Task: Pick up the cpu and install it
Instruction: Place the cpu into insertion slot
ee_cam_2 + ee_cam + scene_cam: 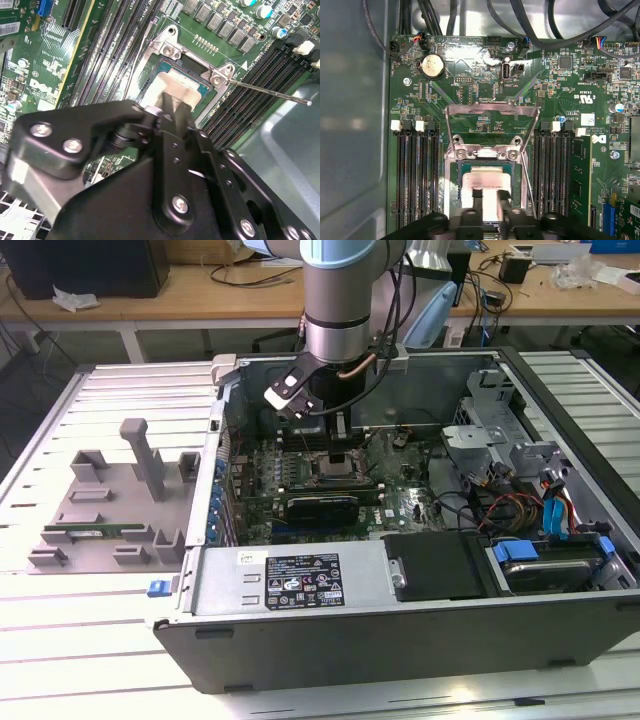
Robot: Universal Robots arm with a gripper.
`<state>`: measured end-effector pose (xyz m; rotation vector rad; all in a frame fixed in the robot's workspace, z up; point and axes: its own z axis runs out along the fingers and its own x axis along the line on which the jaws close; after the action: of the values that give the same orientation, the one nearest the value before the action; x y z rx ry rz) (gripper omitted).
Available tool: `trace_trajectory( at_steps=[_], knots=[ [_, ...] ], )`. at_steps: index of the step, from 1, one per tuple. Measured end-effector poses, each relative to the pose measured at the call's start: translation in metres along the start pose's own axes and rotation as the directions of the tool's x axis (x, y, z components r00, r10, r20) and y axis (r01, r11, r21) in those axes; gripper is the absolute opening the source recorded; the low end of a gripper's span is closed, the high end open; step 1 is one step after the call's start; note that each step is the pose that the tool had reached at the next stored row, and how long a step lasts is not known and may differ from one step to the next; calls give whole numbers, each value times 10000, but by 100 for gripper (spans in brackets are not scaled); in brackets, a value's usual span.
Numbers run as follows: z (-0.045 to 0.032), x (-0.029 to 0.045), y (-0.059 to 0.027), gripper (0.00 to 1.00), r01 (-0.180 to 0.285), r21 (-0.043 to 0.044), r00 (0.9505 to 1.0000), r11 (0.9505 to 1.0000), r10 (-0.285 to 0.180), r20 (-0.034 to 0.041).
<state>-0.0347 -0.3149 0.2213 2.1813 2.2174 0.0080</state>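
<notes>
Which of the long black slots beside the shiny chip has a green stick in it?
The outermost slot of the bank far from the grey case wall holds the green memory stick; the other slots look empty.

Exterior view overlooks the open case [300,585]; both wrist views closely share its socket [167,47] [485,150].
</notes>
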Motion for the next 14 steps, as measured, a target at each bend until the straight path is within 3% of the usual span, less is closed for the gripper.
trace_trajectory(
  at_steps=[2, 4, 14],
  knots=[
    [0, 0, 0, 11, 0, 1, 10000, 10000, 0, 1],
    [0, 0, 0, 11, 0, 1, 10000, 10000, 0, 2],
    [161, 3, -4, 11, 1, -3, 10000, 10000, -1, 53]
  ],
)
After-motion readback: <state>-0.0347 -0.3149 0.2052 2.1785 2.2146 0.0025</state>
